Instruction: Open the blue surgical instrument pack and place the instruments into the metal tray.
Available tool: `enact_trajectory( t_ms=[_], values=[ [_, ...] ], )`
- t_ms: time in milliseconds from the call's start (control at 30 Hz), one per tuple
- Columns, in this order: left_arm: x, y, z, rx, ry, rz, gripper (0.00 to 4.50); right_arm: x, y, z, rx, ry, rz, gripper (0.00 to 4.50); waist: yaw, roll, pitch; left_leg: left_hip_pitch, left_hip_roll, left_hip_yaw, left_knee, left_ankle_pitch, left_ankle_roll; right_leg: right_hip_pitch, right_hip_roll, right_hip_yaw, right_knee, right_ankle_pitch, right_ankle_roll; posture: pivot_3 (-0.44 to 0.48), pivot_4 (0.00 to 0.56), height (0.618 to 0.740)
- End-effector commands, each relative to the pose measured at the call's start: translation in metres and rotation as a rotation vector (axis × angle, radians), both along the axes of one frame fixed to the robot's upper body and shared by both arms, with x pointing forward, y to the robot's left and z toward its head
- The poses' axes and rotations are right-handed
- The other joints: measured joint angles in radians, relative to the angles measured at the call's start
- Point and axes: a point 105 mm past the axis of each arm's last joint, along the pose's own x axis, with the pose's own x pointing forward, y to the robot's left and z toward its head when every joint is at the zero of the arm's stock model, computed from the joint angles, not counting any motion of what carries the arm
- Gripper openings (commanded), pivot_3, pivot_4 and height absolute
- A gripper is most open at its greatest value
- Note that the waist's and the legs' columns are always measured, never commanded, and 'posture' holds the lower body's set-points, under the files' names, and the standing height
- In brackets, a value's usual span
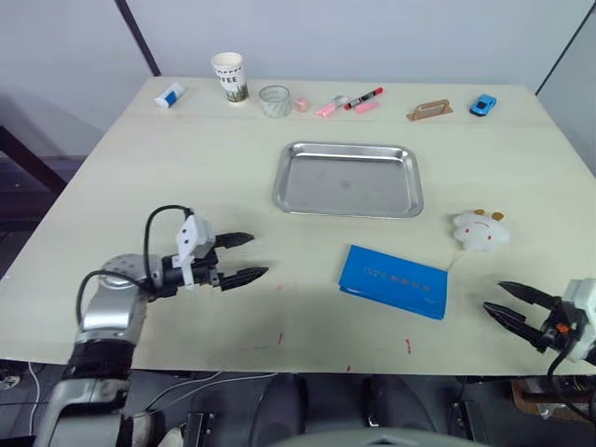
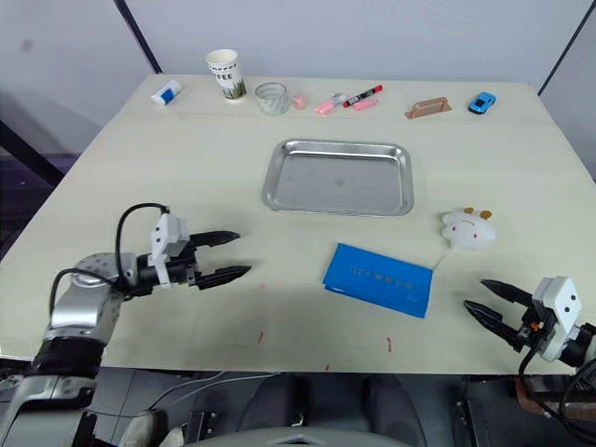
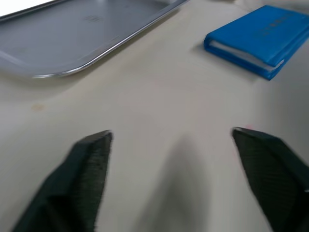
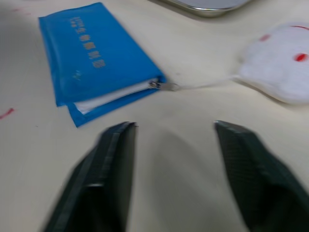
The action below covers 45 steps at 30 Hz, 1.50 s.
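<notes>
The metal tray point(image 1: 348, 179) sits empty on the pale worktop point(image 1: 186, 186), and everything else can be placed from it. The blue surgical instrument pack point(image 1: 394, 280) lies closed and flat on the worktop just on the robot's side of the tray, a little toward the tray's right end, apart from the rim. The right wrist view shows its gold lettering on the cover, pale lining at the edge, and a small zipper pull point(image 4: 164, 86) at one corner.

A white plush toy point(image 1: 480, 229) rests to the right of the tray, near the pack's far right corner. Beyond the tray, along the far edge of the worktop, stand a paper cup point(image 1: 230, 76), a small glass point(image 1: 274, 101), pink and red marker pens point(image 1: 354, 101), a tan holder point(image 1: 429, 110) and a blue toy car point(image 1: 482, 104); a small white and blue item point(image 1: 169, 94) lies farthest left of the row.

The left gripper point(image 1: 248, 256) hovers over the worktop on the robot's side of the tray and well to its left, jaws spread and holding nothing, pointing toward the pack. The right gripper point(image 1: 503, 300) is at the near right edge of the worktop, right of the pack and well clear of the tray, jaws also spread and empty, aimed at the pack's zipper corner.
</notes>
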Motion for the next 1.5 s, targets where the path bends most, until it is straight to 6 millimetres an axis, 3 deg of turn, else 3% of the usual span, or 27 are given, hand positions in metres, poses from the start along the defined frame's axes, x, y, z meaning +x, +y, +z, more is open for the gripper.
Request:
enact_trajectory(
  t_ms=[33, 100, 167, 200, 333, 867, 1233, 1500],
  values=[
    [0.005, -0.020, 0.002, 0.021, -0.020, -0.121, 2.26, 0.006, 0.015, 0.006, -0.008, -0.030, 0.034, 0.79, 0.000, 0.000, 0.000, 0.000, 0.000, 0.000, 0.000, 0.000, 0.000, 0.000, 0.000, 0.000, 0.000, 0.000, 0.000, 0.000, 0.150, 0.718],
    [0.010, -0.033, 0.000, 0.033, -0.026, -0.174, 1.42, 0.009, 0.022, 0.002, -0.024, -0.025, 0.058, 0.01, 0.000, 0.000, 0.000, 0.000, 0.000, 0.000, 0.000, 0.000, 0.000, 0.000, 0.000, 0.000, 0.000, 0.000, 0.000, 0.000, 0.150, 0.718],
    [0.014, -0.043, -0.001, 0.034, -0.027, -0.209, 0.39, 0.010, 0.026, -0.001, -0.046, -0.021, 0.077, 0.00, 0.000, 0.000, 0.000, 0.000, 0.000, 0.000, 0.000, 0.000, 0.000, 0.000, 0.001, 0.000, 0.000, 0.000, 0.000, 0.000, 0.150, 0.718],
    [0.015, -0.049, -0.002, 0.037, -0.022, -0.231, 0.09, 0.011, 0.029, -0.003, -0.054, -0.017, 0.083, 0.00, -0.001, 0.000, 0.000, 0.000, 0.000, 0.000, 0.000, 0.000, 0.000, 0.000, 0.001, 0.000, 0.000, 0.000, 0.000, 0.000, 0.150, 0.718],
    [0.020, -0.070, -0.006, 0.051, -0.012, -0.308, 0.09, 0.018, 0.038, -0.009, -0.071, -0.016, 0.091, 0.00, -0.003, 0.000, 0.000, -0.001, 0.000, -0.001, 0.001, 0.000, 0.000, 0.000, 0.001, 0.001, 0.000, 0.000, 0.000, 0.000, 0.150, 0.718],
    [0.026, -0.108, -0.013, 0.032, 0.005, -0.434, 0.09, 0.036, 0.058, -0.011, -0.068, -0.054, 0.143, 0.00, -0.009, 0.000, 0.000, -0.001, 0.000, -0.001, 0.002, 0.000, 0.000, 0.000, 0.001, 0.001, 0.000, 0.000, 0.000, 0.000, 0.150, 0.718],
    [0.021, -0.107, -0.017, 0.026, 0.004, -0.449, 0.09, 0.048, 0.082, -0.007, -0.044, -0.083, 0.221, 0.00, -0.011, 0.000, 0.000, -0.001, 0.000, -0.001, 0.002, 0.000, 0.000, 0.000, 0.001, 0.001, 0.000, 0.000, 0.000, 0.000, 0.150, 0.718],
    [0.003, -0.085, -0.019, 0.041, 0.038, -0.434, 0.09, 0.058, 0.111, -0.005, -0.026, -0.098, 0.322, 0.00, -0.017, 0.000, 0.000, 0.000, 0.001, -0.001, 0.001, 0.000, 0.000, -0.001, 0.002, 0.001, 0.001, 0.000, 0.000, 0.000, 0.150, 0.718]
  ],
)
